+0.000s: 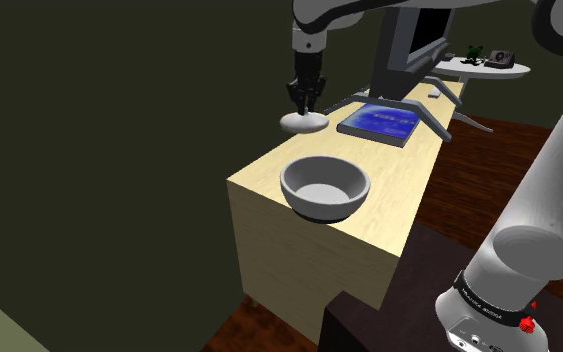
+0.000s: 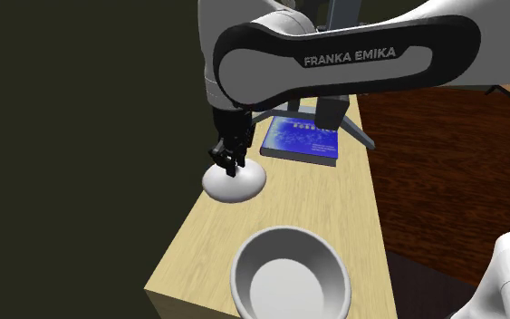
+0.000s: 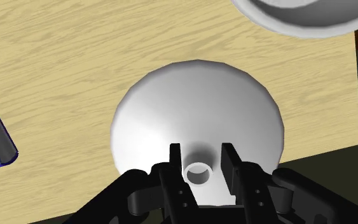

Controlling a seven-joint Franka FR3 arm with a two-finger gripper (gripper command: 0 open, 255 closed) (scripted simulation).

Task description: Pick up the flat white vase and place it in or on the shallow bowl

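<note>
We see the flat white vase [image 3: 196,108] held just above the light wooden counter [image 3: 75,63], close to the counter's long edge. In the shoulder view the vase [image 1: 304,124] sits in the upper middle of the frame, and in the second exterior view it [image 2: 239,184] is left of the centre. The black gripper [image 3: 201,149] stands directly above it and points straight down. In the wrist view its two fingers [image 3: 176,159] stand one on each side of the small round neck in the vase's middle. A thin strip of white shows between each finger and the neck, but we read the gripper as clasping, not released. The shallow grey bowl [image 1: 324,205] rests on the same counter, near the vase but apart from it, lower in the shoulder view's frame. A blue book [image 1: 381,121] lies to the right of the vase in that view.
</note>
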